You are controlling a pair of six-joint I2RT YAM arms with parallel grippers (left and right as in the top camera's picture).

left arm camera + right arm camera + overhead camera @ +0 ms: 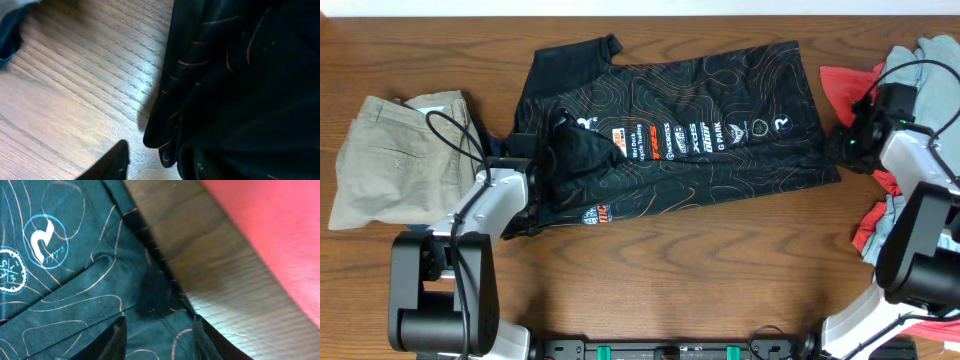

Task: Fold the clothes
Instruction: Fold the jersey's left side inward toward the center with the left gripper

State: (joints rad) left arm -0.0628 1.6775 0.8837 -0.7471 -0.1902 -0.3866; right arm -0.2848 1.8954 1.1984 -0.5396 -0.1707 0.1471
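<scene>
The clothes, a black jersey [720,100] with thin orange lines and a row of logos, lie spread across the middle of the wooden table [670,280]. A lump of the fabric is bunched up near its left end [575,150]. My left gripper [528,185] is at the jersey's lower left edge. In the left wrist view one finger [116,161] stands apart from a hanging fold of the jersey [250,90], with bare wood between them; the fabric hides the other finger. My right gripper [837,148] is at the jersey's right edge, open [158,322] above flat fabric [60,305].
Folded khaki trousers [400,150] lie at the left, close to the left arm. A heap of red and grey garments [920,60] fills the right edge around the right arm; the red cloth [270,230] lies just beyond a strip of wood beside the jersey's edge.
</scene>
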